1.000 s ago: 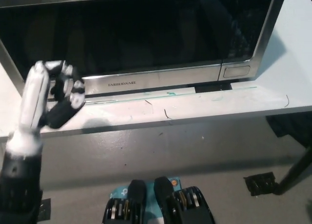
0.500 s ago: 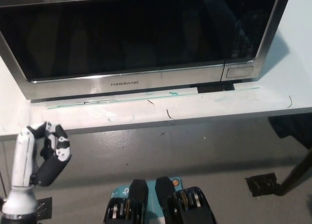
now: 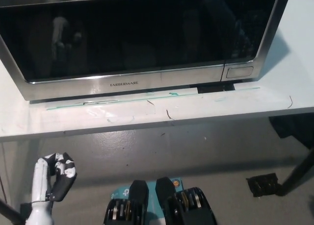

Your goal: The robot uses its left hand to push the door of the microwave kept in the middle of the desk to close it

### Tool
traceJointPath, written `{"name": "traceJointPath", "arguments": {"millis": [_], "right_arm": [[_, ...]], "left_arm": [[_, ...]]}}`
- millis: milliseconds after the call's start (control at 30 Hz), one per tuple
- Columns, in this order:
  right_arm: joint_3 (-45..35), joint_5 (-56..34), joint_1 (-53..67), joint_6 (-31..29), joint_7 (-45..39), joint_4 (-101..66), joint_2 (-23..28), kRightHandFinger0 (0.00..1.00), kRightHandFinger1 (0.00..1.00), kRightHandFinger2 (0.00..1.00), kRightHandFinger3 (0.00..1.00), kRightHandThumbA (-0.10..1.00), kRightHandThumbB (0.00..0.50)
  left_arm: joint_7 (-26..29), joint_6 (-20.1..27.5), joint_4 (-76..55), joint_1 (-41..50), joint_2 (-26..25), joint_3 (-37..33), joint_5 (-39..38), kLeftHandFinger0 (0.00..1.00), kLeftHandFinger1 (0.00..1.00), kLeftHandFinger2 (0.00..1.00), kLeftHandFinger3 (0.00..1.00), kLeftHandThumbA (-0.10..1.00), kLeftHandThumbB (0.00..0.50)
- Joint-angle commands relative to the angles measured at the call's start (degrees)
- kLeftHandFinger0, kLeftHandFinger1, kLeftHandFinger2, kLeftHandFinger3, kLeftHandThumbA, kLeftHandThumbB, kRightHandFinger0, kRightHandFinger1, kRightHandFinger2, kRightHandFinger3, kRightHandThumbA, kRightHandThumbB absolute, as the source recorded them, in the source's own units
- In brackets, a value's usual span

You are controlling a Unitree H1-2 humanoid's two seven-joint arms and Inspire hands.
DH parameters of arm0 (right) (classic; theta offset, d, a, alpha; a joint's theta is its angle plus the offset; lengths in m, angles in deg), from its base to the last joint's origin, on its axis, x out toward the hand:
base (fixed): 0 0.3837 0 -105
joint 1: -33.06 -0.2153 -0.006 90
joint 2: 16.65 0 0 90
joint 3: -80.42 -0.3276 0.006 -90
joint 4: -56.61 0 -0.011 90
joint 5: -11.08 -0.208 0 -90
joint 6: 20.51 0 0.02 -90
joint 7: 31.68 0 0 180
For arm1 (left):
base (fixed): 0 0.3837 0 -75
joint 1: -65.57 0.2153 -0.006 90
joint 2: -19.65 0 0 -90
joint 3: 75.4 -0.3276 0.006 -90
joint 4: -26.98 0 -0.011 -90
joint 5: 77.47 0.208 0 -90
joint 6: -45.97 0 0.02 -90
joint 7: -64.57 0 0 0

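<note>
We see the microwave [image 3: 142, 38] standing in the middle of the white bench [image 3: 147, 114], and its door [image 3: 127, 36] now lies flush with the steel front, the dark glass running unbroken across to the control panel [image 3: 240, 70] at the right. A second ago the left hand [image 3: 53, 181] was raised at the door's lower left corner, against the steel edge; half a second ago it had already dropped below the bench edge, and now it hangs lower again, at the bottom left of the head view, well apart from the microwave and over the floor [image 3: 196, 151]. Its fingers [image 3: 63, 168] are curled loosely inward with nothing between them, so we read the hand as closed on nothing. A pale reflection of it shows in the upper left of the door glass. The right hand is not in view.

The whole view has shifted slightly between the earlier pictures and this one, so we put the small change in the microwave's position down to the camera, not to the appliance sliding.

We judge the push to be finished: the door looks shut, and the hand is withdrawing to rest. We cannot tell from here whether the latch has caught
</note>
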Motion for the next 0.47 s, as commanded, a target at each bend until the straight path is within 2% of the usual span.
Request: {"name": "traceJointPath", "arguments": {"millis": [0,100,167,200,233,267,300,333,400,433], "right_arm": [[0.05,-0.11,-2.22,-1.67,0.33,-0.24,1.52,0.19,0.27,0.38,0.54,-0.1,0.11],[0.11,-0.11,-2.68,-1.94,0.33,0.38,1.48,0.19,0.27,0.39,0.57,-0.1,0.107],[0.12,-0.24,-2.7,-2.31,0.01,0.56,1.5,0.19,0.27,0.38,0.57,-0.1,0.108],[0.35,0.17,-2.51,-1.78,0.25,0.02,1.5,0.21,0.28,0.39,0.57,-0.1,0.105],[0.43,0.33,-2.48,-1.5,0.44,-0.12,1.51,0.21,0.28,0.39,0.56,-0.1,0.108],[0.31,-0.02,-2.76,-1.49,0.33,0.07,1.34,0.21,0.28,0.39,0.57,-0.1,0.113],[0.35,-0.02,-2.87,-1.52,0.32,0.16,1.3,0.22,0.29,0.39,0.57,-0.1,0.112],[0.38,-0.23,-2.94,-2.3,-0.28,0.73,1.42,0.22,0.29,0.4,0.58,-0.1,0.104],[0.48,-0.03,-3.04,-2.32,-0.12,0.86,1.52,0.21,0.28,0.4,0.58,-0.1,0.11],[0.48,-0.03,-3.04,-2.32,-0.12,0.86,1.52,0.21,0.28,0.4,0.58,-0.1,0.11]], "left_arm": [[2.97,1.24,6.64,-3.69,0.04,2.96,-3.99,0.0,0.0,0.01,0.25,-0.1,0.024],[3.2,-1.35,9.96,-5.34,0.22,4.64,-5.41,0.0,0.0,0.0,0.23,-0.1,0.047],[2.28,-0.59,11.55,-6.12,-0.03,5.09,-6.31,0.0,0.0,0.0,0.19,-0.1,0.04],[1.87,-2.03,13.33,-7.22,-0.44,5.6,-7.11,0.0,0.0,0.0,0.19,-0.1,0.04],[2.32,-5.76,13.76,-8.33,-0.3,6.59,-8.05,0.0,0.0,0.0,0.18,-0.1,0.064],[1.91,-10.29,12.85,-8.86,-0.21,7.64,-9.77,0.0,0.0,0.0,0.21,-0.06,0.062],[1.84,-10.45,12.75,-8.88,-0.21,7.82,-9.76,0.0,0.0,0.0,0.21,-0.05,0.064],[0.78,-15.42,11.49,-9.53,-0.35,8.72,-11.57,0.0,0.0,0.04,0.28,-0.08,0.049],[0.35,-17.71,10.42,-10.02,-0.77,8.89,-11.47,0.03,0.04,0.12,0.36,-0.1,0.028],[0.35,-17.71,10.42,-10.02,-0.77,8.89,-11.47,0.03,0.04,0.12,0.36,-0.1,0.028]]}}
